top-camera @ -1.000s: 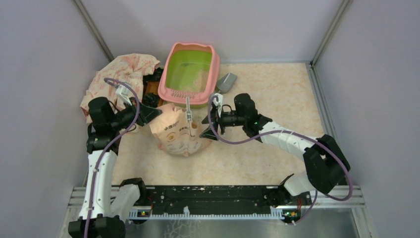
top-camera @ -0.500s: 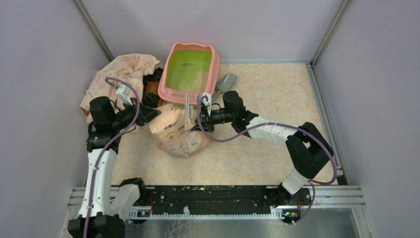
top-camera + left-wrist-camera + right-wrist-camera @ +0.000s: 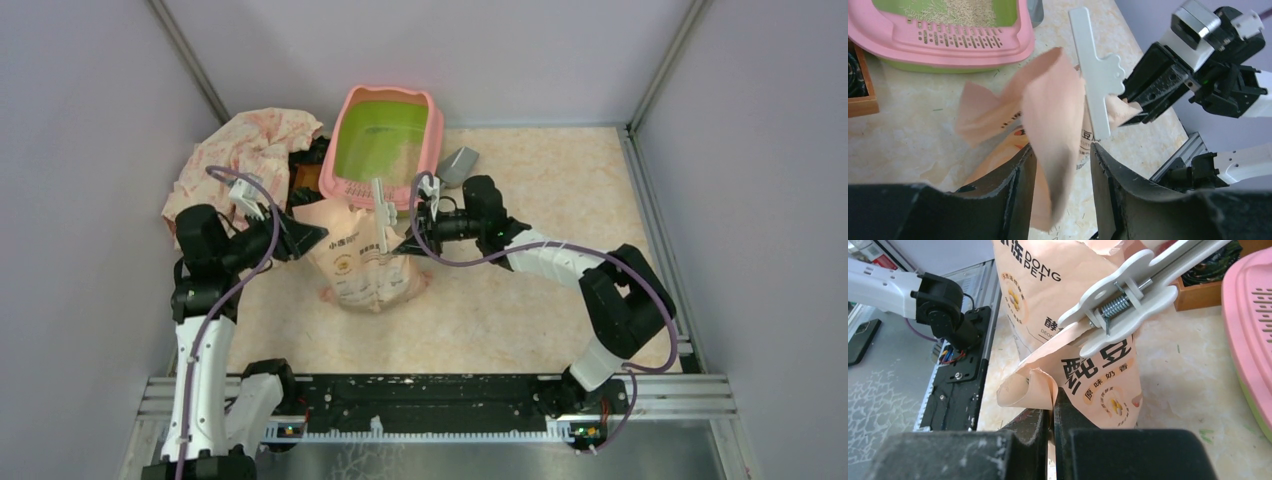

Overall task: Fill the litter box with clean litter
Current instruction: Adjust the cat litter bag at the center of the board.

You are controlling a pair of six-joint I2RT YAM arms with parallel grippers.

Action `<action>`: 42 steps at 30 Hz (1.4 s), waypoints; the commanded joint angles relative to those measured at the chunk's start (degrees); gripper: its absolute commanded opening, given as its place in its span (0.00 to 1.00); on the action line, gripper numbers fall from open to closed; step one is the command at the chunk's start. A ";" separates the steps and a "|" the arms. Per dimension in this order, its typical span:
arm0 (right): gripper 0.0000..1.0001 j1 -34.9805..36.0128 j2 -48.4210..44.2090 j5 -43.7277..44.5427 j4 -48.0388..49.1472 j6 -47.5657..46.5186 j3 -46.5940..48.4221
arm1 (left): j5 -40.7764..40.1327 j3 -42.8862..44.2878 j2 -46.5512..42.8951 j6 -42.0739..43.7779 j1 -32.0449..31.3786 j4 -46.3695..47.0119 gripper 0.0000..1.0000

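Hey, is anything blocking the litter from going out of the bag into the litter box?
Yes. A white clip is clamped across the folded top of the bag, sealing it. The right gripper pinches a bag corner near the clip. Nothing visible stands between the bag and the litter box behind it.

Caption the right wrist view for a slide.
Right gripper shut on a fold of the peach litter bag, white spring clip clamped on it.
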 commanded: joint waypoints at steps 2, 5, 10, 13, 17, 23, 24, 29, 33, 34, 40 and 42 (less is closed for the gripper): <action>0.00 -2.12 -1.83 -0.91 6.08 3.84 1.04 | 0.63 -1.17 -4.74 -1.13 -0.27 0.08 0.55; 0.00 -2.16 -0.82 -1.08 6.81 4.67 1.75 | 0.74 -1.05 -6.22 -1.29 -0.25 -1.04 0.62; 0.00 -2.14 -0.17 -1.86 7.39 5.97 2.86 | -0.77 -3.62 -6.52 0.10 -0.35 -2.78 0.64; 0.00 -2.39 -0.07 -2.58 7.51 6.77 3.21 | -1.03 -5.42 -6.47 0.27 -0.31 -2.14 0.64; 0.00 -2.73 0.36 -3.27 8.02 8.17 3.97 | 0.00 -7.39 -6.71 -0.27 -0.71 -0.40 0.65; 0.00 -3.18 0.85 -4.09 7.66 9.81 5.21 | -1.45 -8.70 -6.12 -2.65 -4.86 3.09 0.65; 0.00 -3.27 0.92 -4.30 7.77 10.19 5.30 | -2.87 -8.86 -5.82 -2.96 -6.26 3.64 0.65; 0.00 -3.78 0.73 -4.53 7.45 10.69 5.73 | -15.28 -8.54 -2.61 -2.83 -20.86 5.35 0.64; 0.00 -4.40 -0.05 -4.90 7.23 10.99 5.28 | -21.40 -7.74 -0.32 -1.31 -22.50 3.38 0.55; 0.00 -4.63 -0.22 -5.14 7.29 11.10 4.99 | -22.78 -7.67 -0.23 -1.06 -22.54 2.85 0.47; 0.00 -6.29 -3.46 -5.91 6.92 11.12 1.69 | -27.31 -6.15 -2.21 0.54 -22.54 0.69 0.00; 0.00 -6.92 -5.69 -5.87 6.65 11.13 -0.49 | -24.84 -5.74 -3.38 0.76 -22.54 1.18 0.00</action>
